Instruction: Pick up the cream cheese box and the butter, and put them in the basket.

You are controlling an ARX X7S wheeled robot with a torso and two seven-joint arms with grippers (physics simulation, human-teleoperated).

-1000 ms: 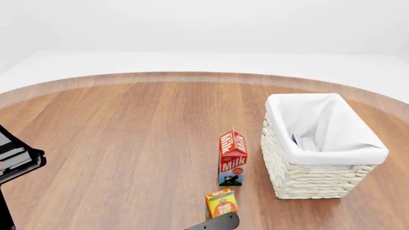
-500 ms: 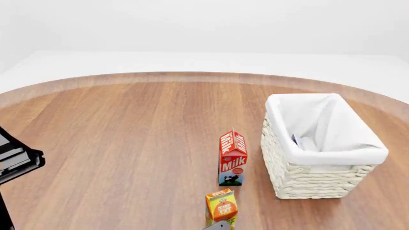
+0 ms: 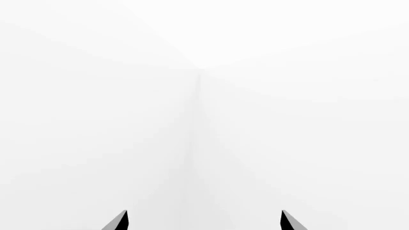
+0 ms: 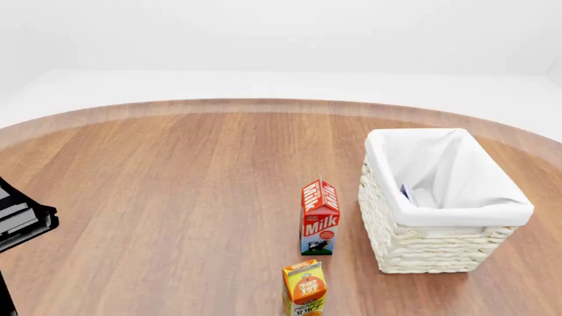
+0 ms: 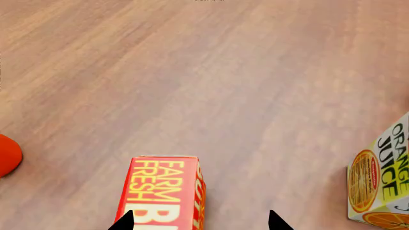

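Note:
The butter (image 5: 163, 191), a red box with yellow "FARM FRESH" lettering, lies flat on the wooden table in the right wrist view. My right gripper (image 5: 201, 223) is open just over its near end; the box sits by one fingertip (image 5: 124, 223), with bare wood toward the other. The basket (image 4: 439, 249) stands at the right in the head view. A small white and blue corner, the cream cheese box (image 4: 407, 193), shows inside it against the liner. My left gripper (image 3: 204, 223) is open, holds nothing and faces only white background.
A red milk carton (image 4: 320, 217) stands just left of the basket, and an orange juice carton (image 4: 305, 288) (image 5: 383, 177) nearer to me. A red-orange rounded thing (image 5: 7, 154) shows at the wrist view's edge. A dark part of my left arm (image 4: 22, 220) is at the far left.
The dark part of my right arm at the head view's bottom edge has slipped down out of sight. The left arm part has sunk slightly. The cartons and basket have stayed put.

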